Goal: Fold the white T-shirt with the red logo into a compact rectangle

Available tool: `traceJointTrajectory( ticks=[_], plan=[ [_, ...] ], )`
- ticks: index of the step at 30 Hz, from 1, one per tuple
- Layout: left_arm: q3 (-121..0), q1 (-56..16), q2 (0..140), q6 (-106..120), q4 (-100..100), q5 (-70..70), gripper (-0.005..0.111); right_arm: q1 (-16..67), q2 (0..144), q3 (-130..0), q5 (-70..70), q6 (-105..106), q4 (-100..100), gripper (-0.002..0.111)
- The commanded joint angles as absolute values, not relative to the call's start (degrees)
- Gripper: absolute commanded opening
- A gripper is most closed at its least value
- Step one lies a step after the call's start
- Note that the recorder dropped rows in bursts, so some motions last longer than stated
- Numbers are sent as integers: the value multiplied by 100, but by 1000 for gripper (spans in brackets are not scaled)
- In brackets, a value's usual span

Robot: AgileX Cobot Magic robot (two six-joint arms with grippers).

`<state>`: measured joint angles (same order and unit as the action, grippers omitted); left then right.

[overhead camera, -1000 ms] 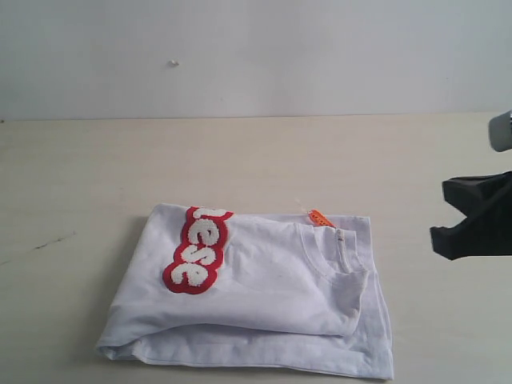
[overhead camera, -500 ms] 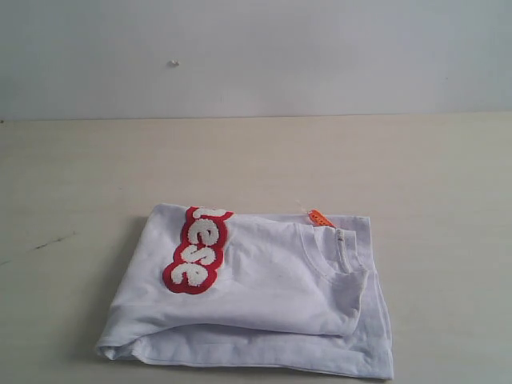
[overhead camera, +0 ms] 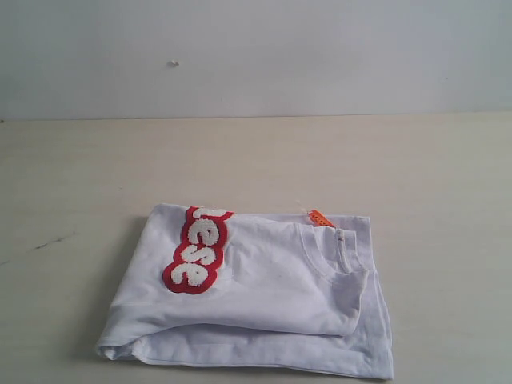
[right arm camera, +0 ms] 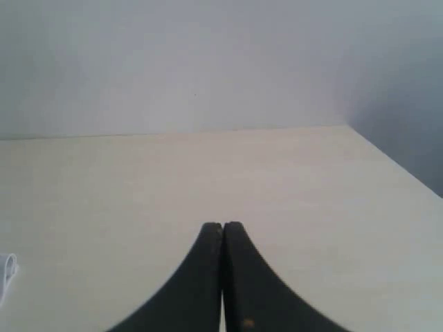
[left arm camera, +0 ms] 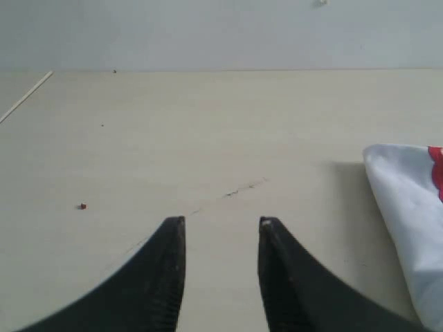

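The white T-shirt (overhead camera: 264,288) lies folded into a thick rectangle at the front of the table, its ribbed collar and orange neck tag (overhead camera: 321,218) on the right. Part of the red logo (overhead camera: 198,249) shows on the upper left of the fold, running front to back. Neither gripper appears in the exterior view. In the left wrist view my left gripper (left arm camera: 222,223) is open over bare table, with a corner of the T-shirt (left arm camera: 408,207) off to one side. My right gripper (right arm camera: 222,225) is shut on nothing, over bare table, with a sliver of white cloth (right arm camera: 5,271) at the picture's edge.
The beige table (overhead camera: 256,160) meets a pale wall (overhead camera: 256,56) at the back. A tiny red speck (left arm camera: 82,205) and a dark scratch (left arm camera: 242,188) mark the table near the left gripper. The table's side edge (right arm camera: 394,162) shows in the right wrist view.
The right gripper, visible at the right edge of the exterior view one second ago, has left that view. The T-shirt has not moved.
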<state>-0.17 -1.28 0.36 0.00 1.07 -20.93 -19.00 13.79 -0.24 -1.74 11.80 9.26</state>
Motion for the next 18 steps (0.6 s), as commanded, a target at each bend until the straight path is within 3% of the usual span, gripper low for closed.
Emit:
traceJointTrajectory(
  ticks=[1,7,18],
  plan=[
    [0,-125,0,0,85,-2045,36,-1931,834,0,-712,1238,892,0],
    [0,-125,0,0,85,-2045,36,-1931,37,0,-1331,1238,892,0],
    [0,-125,0,0,85,-2045,36,-1931,0,0,-1612,1238,892,0]
  ],
)
